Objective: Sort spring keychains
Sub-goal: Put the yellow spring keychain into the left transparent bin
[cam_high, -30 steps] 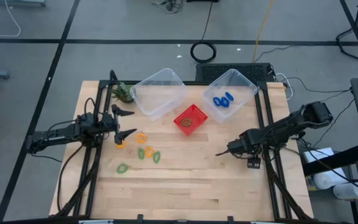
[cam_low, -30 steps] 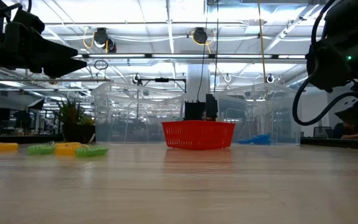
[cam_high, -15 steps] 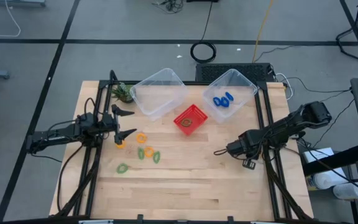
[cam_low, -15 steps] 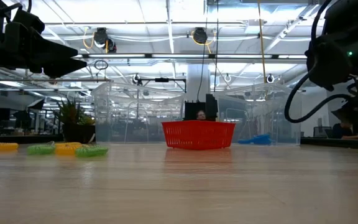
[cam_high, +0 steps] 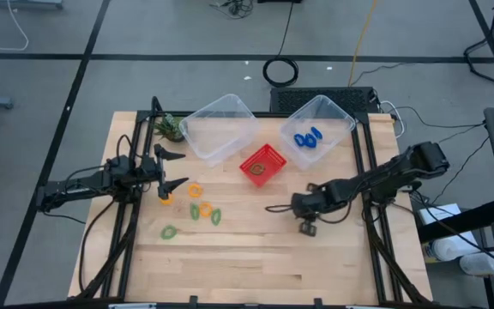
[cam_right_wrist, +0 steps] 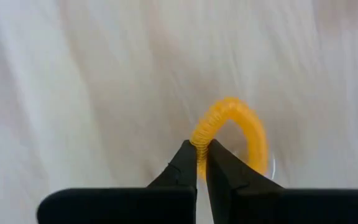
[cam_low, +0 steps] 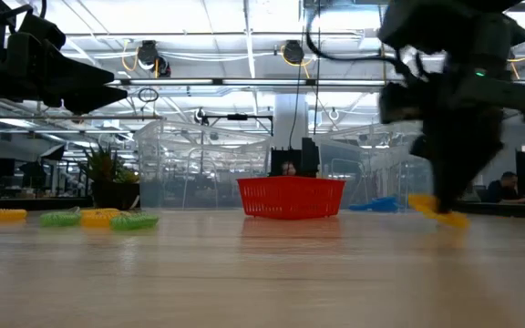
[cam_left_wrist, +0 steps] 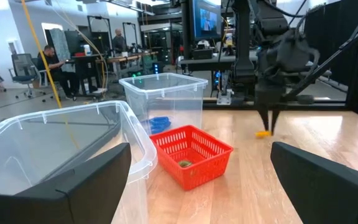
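Note:
My right gripper point(cam_right_wrist: 202, 152) is shut on an orange-yellow spring keychain point(cam_right_wrist: 238, 121). It points steeply down over the middle-right of the table point(cam_high: 270, 208), in front of the red basket point(cam_high: 262, 164). The low view shows the keychain point(cam_low: 437, 209) low over the wood. More spring keychains, orange point(cam_high: 195, 190) and green point(cam_high: 169, 231), lie flat at the left. Blue ones point(cam_high: 307, 138) lie in the right clear bin point(cam_high: 333, 116). My left gripper point(cam_high: 178, 169) waits open and level at the left, touching nothing. My right gripper pinches one side of the keychain's coiled loop point(cam_right_wrist: 199, 142) between its two fingertips. The fingers come from above, slanting down. The rest of the loop sticks out beyond the fingertips. Whether its lower end touches the table, I cannot tell.
An empty clear bin point(cam_high: 219, 127) stands at the back, left of the basket, with a small green plant point(cam_high: 169, 128) at the far left corner. The basket holds a small item point(cam_left_wrist: 184, 163). The near half of the table is bare wood.
My right gripper has swung toward the table's left, mostly in the last half second, and tipped to point more steeply down. In the low view it has come into the picture from the right, with the orange-yellow keychain at its fingertips.

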Controlling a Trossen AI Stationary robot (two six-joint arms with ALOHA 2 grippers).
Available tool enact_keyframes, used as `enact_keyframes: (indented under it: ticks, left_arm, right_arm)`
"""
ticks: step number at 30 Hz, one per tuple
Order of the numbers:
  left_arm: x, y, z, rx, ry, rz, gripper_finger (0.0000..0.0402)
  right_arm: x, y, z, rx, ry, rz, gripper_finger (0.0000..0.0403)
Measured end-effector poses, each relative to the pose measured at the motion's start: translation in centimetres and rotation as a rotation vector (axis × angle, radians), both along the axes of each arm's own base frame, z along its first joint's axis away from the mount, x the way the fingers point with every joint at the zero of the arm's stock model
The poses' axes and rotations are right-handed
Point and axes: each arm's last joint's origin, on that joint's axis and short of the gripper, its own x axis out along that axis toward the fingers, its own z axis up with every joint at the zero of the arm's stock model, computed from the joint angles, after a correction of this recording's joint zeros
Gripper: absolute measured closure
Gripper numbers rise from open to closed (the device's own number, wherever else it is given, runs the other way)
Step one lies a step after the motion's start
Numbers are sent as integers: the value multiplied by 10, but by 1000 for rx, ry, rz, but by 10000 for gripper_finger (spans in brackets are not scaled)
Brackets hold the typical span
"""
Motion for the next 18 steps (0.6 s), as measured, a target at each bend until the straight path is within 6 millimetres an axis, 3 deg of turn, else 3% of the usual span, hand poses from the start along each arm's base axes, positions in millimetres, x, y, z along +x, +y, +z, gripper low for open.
enact_keyframes:
  ticks: [7,18]
  left_arm:
    - [0,0,0,0,0,0,7]
    - [0,0,0,0,0,0,7]
  right_arm:
    - [44,9,13,-65,-223,93,402]
    - [84,13,14,-178,-476,156,403]
